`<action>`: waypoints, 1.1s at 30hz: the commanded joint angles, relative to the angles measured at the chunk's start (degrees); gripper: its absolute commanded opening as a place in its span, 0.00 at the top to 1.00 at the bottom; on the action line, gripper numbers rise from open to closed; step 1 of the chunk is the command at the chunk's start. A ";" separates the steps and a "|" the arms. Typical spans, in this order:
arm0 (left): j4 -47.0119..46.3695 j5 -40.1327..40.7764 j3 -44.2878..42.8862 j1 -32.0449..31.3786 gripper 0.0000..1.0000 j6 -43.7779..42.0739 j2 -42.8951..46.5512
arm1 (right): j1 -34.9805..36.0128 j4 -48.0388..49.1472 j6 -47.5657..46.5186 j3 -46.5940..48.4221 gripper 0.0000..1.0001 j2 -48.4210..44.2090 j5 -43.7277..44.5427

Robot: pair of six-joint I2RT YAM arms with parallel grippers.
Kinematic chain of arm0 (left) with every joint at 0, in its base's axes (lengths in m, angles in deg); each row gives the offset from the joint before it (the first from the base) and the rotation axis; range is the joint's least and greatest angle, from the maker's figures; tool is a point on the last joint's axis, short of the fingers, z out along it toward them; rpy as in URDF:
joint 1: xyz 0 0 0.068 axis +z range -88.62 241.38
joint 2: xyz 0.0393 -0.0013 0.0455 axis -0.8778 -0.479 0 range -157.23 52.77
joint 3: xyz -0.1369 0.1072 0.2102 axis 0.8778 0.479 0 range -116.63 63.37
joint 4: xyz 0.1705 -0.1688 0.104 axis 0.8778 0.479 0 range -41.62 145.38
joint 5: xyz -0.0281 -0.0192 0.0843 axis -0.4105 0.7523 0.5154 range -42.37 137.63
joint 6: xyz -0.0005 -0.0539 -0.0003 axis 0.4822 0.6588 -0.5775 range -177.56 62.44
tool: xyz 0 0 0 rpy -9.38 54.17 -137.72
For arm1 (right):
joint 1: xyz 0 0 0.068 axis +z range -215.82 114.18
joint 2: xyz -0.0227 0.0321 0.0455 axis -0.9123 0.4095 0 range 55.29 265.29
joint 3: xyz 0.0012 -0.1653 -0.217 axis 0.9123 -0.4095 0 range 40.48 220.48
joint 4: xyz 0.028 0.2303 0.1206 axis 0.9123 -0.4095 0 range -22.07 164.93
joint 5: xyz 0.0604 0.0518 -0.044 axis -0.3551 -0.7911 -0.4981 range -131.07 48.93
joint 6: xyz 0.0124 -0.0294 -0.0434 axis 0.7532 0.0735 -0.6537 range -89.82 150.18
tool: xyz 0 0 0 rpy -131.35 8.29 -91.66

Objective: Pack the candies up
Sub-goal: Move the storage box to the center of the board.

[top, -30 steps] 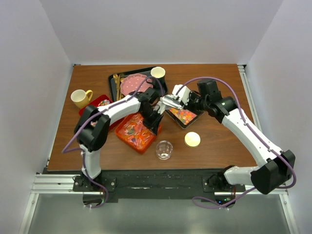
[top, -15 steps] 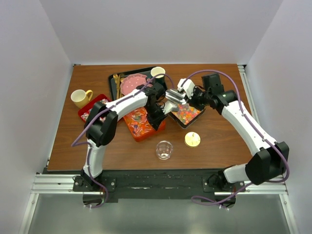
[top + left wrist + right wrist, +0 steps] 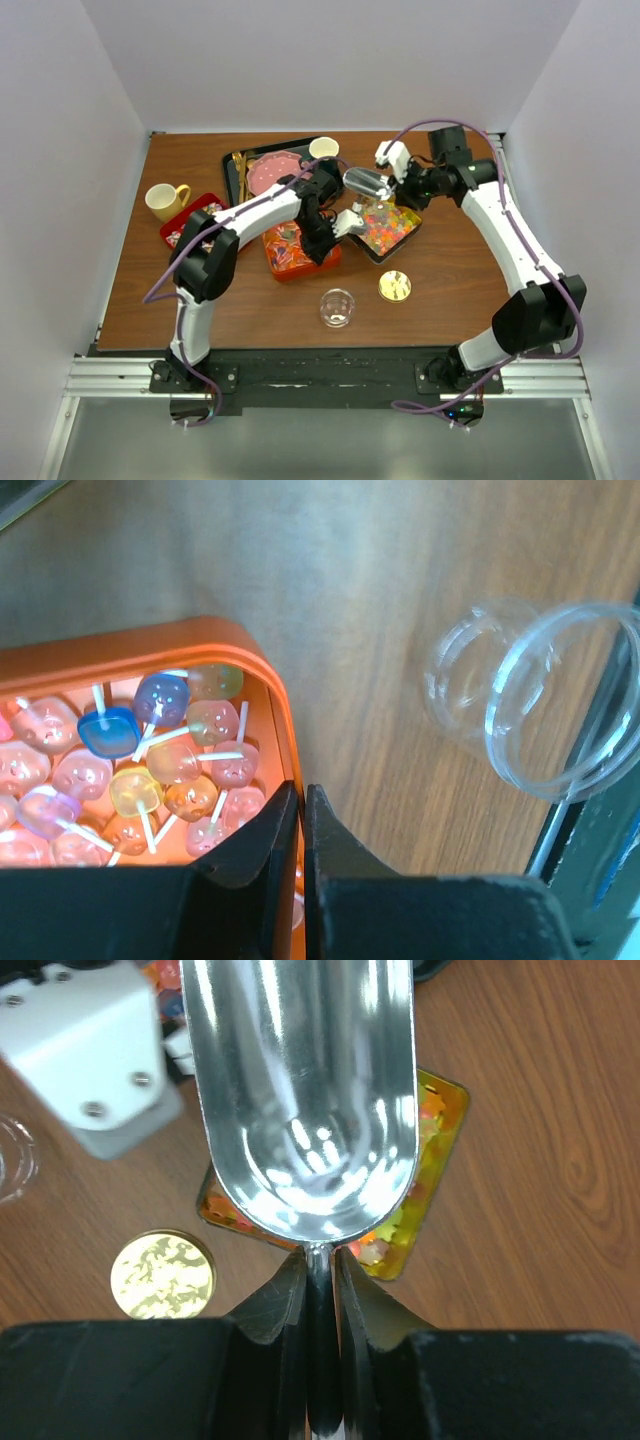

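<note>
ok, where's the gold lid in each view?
Top external: gold lid lower centre-right, right of the clear cup.
Left wrist: not in it.
Right wrist: lower left.
Shared landmark: the yellow-orange candies beside it, in the top and right wrist views.

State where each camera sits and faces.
Top external: above, behind the bases, facing down at the table; left arm and right arm show.
Left wrist: looks down past the left gripper, shut on the rim of the orange tray.
Right wrist: looks down along the scoop in the right gripper.
Shared: gold lid, top and right wrist.
</note>
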 commanded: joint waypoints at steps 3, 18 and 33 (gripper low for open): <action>-8.20 -6.32 7.29 -2.24 1.00 -14.17 9.32 | -6.37 -0.03 -2.61 6.88 1.00 2.88 3.63; -28.69 -13.34 8.80 7.24 0.56 3.47 19.94 | -6.29 -7.59 -10.43 11.64 1.00 6.85 1.34; -67.78 -36.11 18.65 19.91 1.00 57.49 22.51 | 8.65 -7.42 -9.57 10.12 1.00 9.39 4.60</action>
